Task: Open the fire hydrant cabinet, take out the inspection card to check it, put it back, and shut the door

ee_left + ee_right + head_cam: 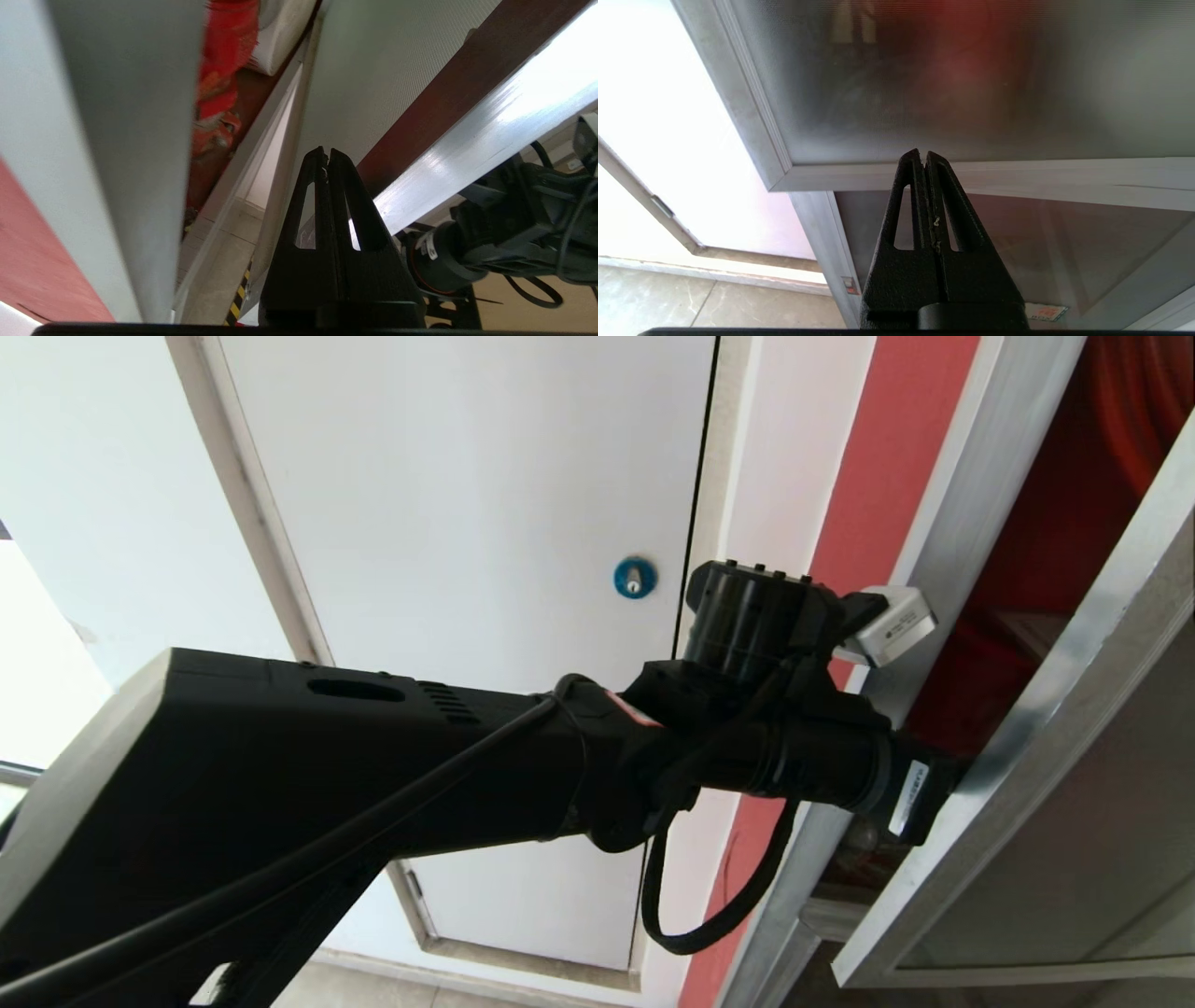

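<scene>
The door (1046, 784) stands partly open at the right of the head view, its silver frame running diagonally from the upper right down to the lower middle. In the gap behind it you see the cabinet (1027, 569) with its red inside and a coil of red hose at the upper right corner. You will not find the card in any view.

Your left gripper (325, 156) is pressed into that gap. In the head view its tip is hidden behind the door's frame, with the black left arm (373, 756) crossing the frame from the lower left. In the left wrist view the fingers (308, 186) are closed tip to tip with nothing between them, lying against the door's inner face. The cabinet's silver post fills the left of that view, with a red blurred shape beyond it.

Your right gripper (923, 156) is also closed and empty, pointing at the door's lower frame rail from outside, not touching it.

The white panel (448, 569) with the round blue lock (635, 578) sits in the upper middle of the head view.
</scene>
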